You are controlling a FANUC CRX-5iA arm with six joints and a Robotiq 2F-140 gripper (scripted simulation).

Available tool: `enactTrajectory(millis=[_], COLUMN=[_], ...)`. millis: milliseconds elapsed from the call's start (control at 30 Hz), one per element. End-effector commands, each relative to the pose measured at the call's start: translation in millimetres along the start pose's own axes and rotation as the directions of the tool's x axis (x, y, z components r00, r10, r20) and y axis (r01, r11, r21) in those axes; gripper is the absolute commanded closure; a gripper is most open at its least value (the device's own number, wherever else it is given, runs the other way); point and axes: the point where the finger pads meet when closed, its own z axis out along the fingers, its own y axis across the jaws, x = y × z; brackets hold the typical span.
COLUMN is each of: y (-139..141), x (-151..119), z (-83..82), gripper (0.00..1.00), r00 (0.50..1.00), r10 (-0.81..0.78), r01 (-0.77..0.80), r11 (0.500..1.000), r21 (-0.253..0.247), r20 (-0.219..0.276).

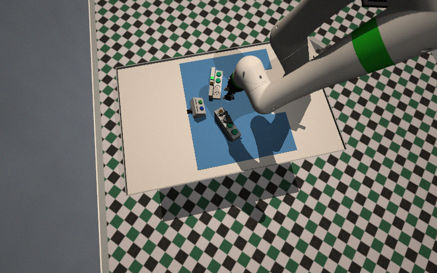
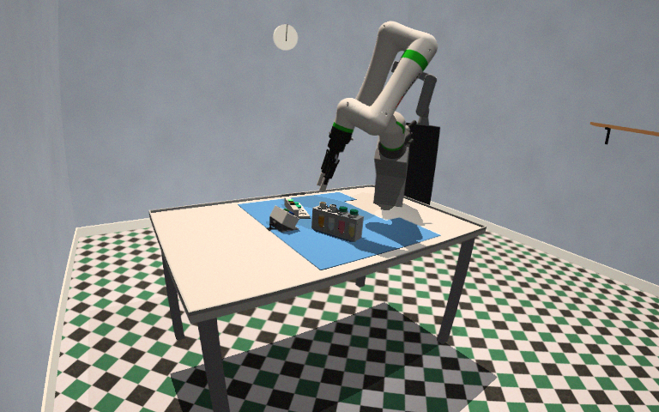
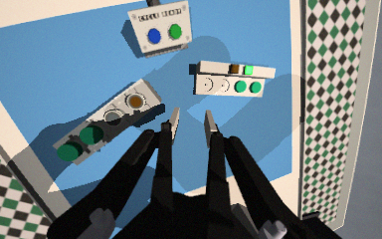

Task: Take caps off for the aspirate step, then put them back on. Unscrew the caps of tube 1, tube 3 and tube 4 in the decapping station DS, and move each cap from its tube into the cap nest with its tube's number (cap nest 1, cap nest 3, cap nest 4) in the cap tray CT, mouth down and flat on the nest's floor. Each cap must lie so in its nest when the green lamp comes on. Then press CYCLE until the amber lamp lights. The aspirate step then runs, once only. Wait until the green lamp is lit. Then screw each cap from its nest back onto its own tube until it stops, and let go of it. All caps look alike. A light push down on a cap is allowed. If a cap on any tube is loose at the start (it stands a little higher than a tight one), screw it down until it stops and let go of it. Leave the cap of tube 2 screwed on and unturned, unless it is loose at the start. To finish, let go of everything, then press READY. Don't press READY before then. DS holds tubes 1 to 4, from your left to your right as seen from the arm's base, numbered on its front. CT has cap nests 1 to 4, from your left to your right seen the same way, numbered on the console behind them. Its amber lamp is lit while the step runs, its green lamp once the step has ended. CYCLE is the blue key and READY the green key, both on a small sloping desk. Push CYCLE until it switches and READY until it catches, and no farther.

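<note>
My gripper (image 3: pixel 192 116) (image 1: pixel 229 96) (image 2: pixel 322 183) is open a little, with nothing between its fingers. It hangs well above the blue mat (image 1: pixel 209 151), between the decapping station and the cap tray. The grey decapping station (image 3: pixel 149 95) (image 1: pixel 225 130) (image 2: pixel 337 228) holds two tubes with green caps (image 3: pixel 91 134) (image 3: pixel 70 150) and two uncapped tubes (image 3: pixel 134 101) (image 3: pixel 113 116). The cap tray (image 3: pixel 200 86) (image 1: pixel 210 93) (image 2: pixel 302 212) has two green caps (image 3: pixel 241 87) (image 3: pixel 256 87) in nests at one end and two empty nests (image 3: pixel 208 86). Its green lamp (image 3: pixel 249 70) (image 1: pixel 212 77) is lit.
The small key desk (image 3: pixel 141 22) (image 1: pixel 194 104) (image 2: pixel 283 217) with the blue key (image 3: pixel 154 35) and the green key (image 3: pixel 174 31) stands beside the tray. The arm's base (image 2: pixel 390 182) stands at the table's back edge.
</note>
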Motion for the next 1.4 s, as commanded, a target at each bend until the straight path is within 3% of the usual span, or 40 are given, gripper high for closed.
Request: enactTrajectory(millis=[0,367,467,967,1200,1367], y=[27.7,80.8,80.8,156.6,174.9,174.9], x=[12.9,31.6,31.6,58.4,64.8,64.8], z=[11.7,27.0,27.0,48.8,54.0,54.0], gripper=[0.71,0.71,0.71,0.71,0.71,0.71], r00=[0.979,0.987,0.989,0.99,0.987,0.983], r10=[-0.038,-0.026,-0.023,-0.018,-0.018,-0.023], r01=[-0.001,0.006,0.008,0.013,0.012,0.008], r11=[0.982,0.992,0.994,0.999,0.999,0.997], r21=[0.187,0.126,0.109,0.038,0.038,0.08], r20=[0.201,0.156,0.145,0.141,0.159,0.183])
